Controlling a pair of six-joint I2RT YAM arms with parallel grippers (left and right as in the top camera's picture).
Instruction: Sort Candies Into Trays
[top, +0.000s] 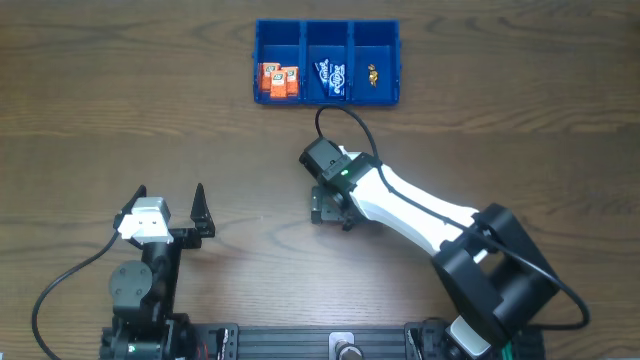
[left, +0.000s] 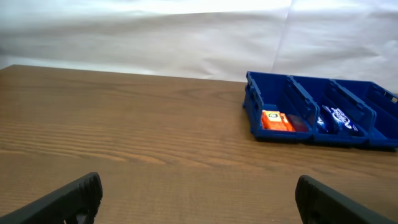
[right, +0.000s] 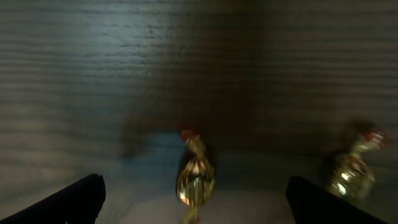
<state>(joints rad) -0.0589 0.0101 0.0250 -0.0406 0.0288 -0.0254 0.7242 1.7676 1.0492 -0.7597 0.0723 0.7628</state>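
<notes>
A blue three-compartment tray (top: 256, 50) stands at the far middle of the table and holds orange candies (top: 279, 81) on the left, blue candies (top: 329, 74) in the middle and a gold candy (top: 374, 72) on the right. My right gripper (top: 330, 208) is low over the table's centre and open. In the right wrist view, a gold foil-wrapped candy (right: 194, 176) lies between the two fingers of the right gripper (right: 194, 198). A second gold candy (right: 352, 169) lies off to one side. My left gripper (top: 170, 192) is open and empty at the near left.
From the left gripper (left: 198, 186), the wooden table (left: 124, 124) stretches bare to the tray (left: 252, 107), where orange candies (left: 277, 121) show. A white wall backs the table's far edge. A black cable (top: 340, 118) loops above the right wrist.
</notes>
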